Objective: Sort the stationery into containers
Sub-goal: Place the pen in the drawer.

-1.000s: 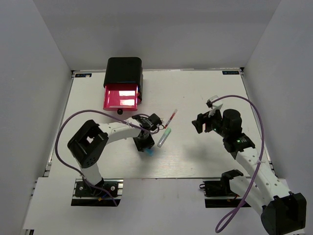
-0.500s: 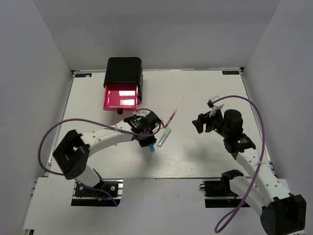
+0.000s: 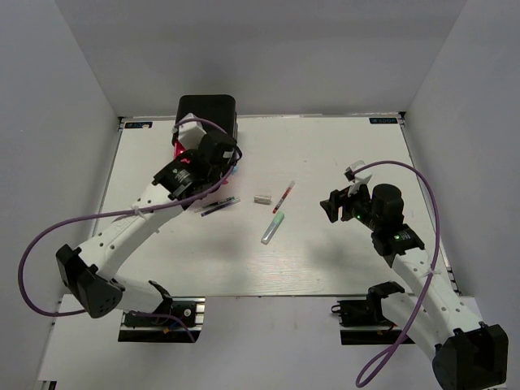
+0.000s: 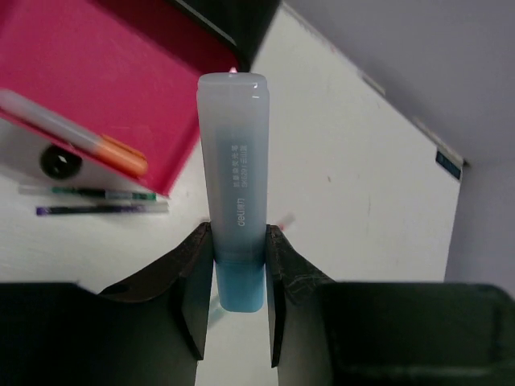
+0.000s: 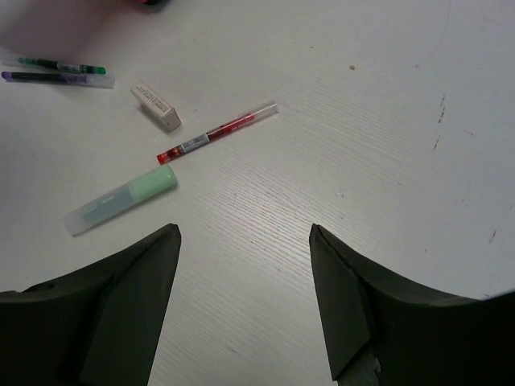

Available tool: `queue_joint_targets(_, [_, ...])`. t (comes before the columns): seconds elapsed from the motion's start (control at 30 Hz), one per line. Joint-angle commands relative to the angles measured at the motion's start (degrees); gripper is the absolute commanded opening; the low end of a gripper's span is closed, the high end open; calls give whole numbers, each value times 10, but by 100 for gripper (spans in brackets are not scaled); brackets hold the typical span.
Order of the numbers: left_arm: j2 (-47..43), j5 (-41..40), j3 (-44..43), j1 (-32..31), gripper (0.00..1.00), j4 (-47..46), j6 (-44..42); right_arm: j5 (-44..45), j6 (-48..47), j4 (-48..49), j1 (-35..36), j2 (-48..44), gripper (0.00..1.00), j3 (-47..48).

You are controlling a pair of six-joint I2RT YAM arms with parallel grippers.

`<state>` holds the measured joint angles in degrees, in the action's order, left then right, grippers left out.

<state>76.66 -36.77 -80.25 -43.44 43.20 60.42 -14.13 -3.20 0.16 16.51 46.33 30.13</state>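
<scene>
One blue marker [image 4: 233, 161] in L gripper [image 4: 233, 241], by drawer [image 4: 96, 64] edge

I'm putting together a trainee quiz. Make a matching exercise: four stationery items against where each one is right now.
Items:
1. blue marker
2. orange marker
3. green marker
4. eraser

Places:
A. in the open pink drawer
B. on the table, cap near the red pen
C. clamped in the left gripper
D. on the table, between the red pen and the two thin pens

Pairs: 1-C, 2-A, 3-B, 4-D
</scene>
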Motion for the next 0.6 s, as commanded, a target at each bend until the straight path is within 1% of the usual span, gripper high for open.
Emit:
queue_joint_targets(0.0, [32, -70, -39, 35, 3, 22, 7, -5, -3, 26, -3, -8, 71, -2])
queue_joint_targets(0.13, [81, -70, -75, 96, 3, 27, 7, -5, -3, 26, -1, -9, 71, -2])
queue_joint_targets(0.23, [113, -55, -81, 128, 3, 11, 7, -4, -4, 27, -1, -13, 71, -2])
queue_joint_targets(0.37, [151, -34, -86, 152, 7, 11, 7, -2, -5, 26, -3, -13, 71, -2])
queue_joint_targets(0.47, [156, -20, -71, 167, 14, -3, 7, -1, -5, 28, -1, -16, 71, -2])
queue_joint_targets(0.5, [156, -13, -58, 167, 22, -11, 7, -1, -6, 27, -2, -15, 71, -2])
queue_joint_targets(0.57, [156, -5, -53, 179, 32, -24, 7, -1, -6, 27, -3, -15, 71, -3])
